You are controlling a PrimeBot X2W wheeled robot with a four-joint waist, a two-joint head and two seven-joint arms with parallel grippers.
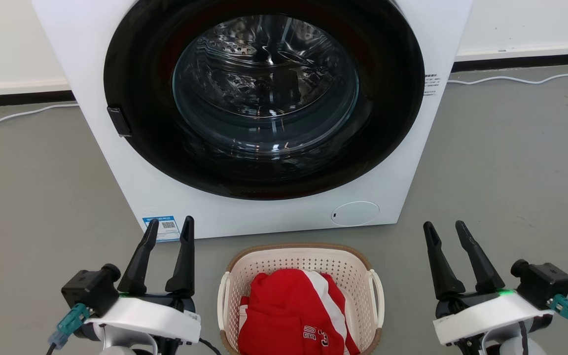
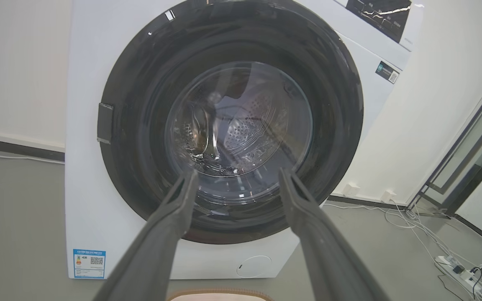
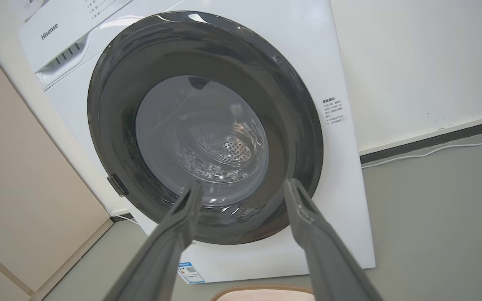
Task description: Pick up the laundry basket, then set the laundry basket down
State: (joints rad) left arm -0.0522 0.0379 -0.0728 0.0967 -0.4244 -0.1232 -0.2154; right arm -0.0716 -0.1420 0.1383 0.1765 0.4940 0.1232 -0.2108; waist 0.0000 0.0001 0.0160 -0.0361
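Grey floor (image 1: 511,162) runs back to a pale wall in the head view, and a white washer (image 1: 116,172) stands at the far side with its dark round door shut. Just near of it sits the laundry basket (image 1: 350,276), upright on the floor, with a red garment (image 1: 289,315) bundled inside. The left gripper (image 1: 170,222) hangs to the basket's left and the right gripper (image 1: 444,224) further off to its right. Both have their fingers spread and grasp nothing, and neither touches the white loop handles (image 1: 222,301). The basket lies between the two, low in the picture, and both pairs of fingertips point far toward the washer.

Seen from the left wrist, the two dark fingers stand apart against the washer door, and a strip of the basket's brown rim (image 2: 220,292) shows at the bottom edge between them.

From the right wrist the fingers are likewise parted and bare, with the rim (image 3: 262,289) just below and between them.
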